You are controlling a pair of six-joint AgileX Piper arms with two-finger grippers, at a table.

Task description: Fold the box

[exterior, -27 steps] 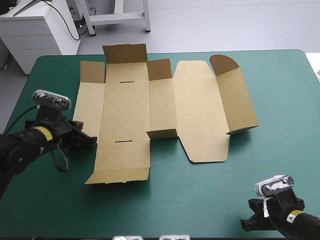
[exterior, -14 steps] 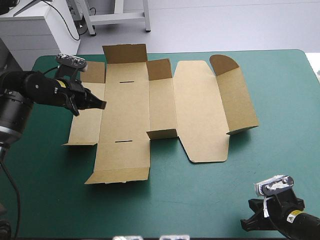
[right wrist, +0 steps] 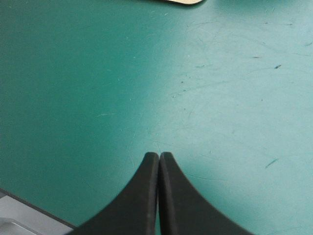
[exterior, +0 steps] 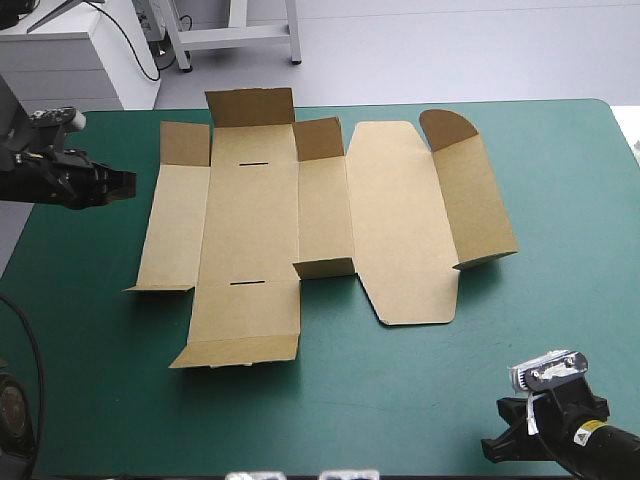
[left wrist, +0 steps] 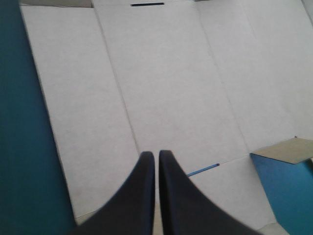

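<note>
Worktop point(exterior: 400, 400), teal-green cover. Box point(exterior: 300, 220) lies at centre-left, mostly flat. Its far flaps and right end panel stand partly up.

Handling, judged: light, stiff board that hinges only at the creases and is likely to slide on the cover if pushed. Best taken at a free edge, e.g. the left side panel.

Left claw point(exterior: 128, 185): closed, empty, hangs just beside the box's left edge, pointing across it. Right claw point(right wrist: 159, 156): closed, empty, at the near right corner, well apart from the box.

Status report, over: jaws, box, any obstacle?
Left gripper: jaws shut, empty. Right gripper: jaws shut, empty. Box mostly flat, some flaps up. No obstacle.
</note>
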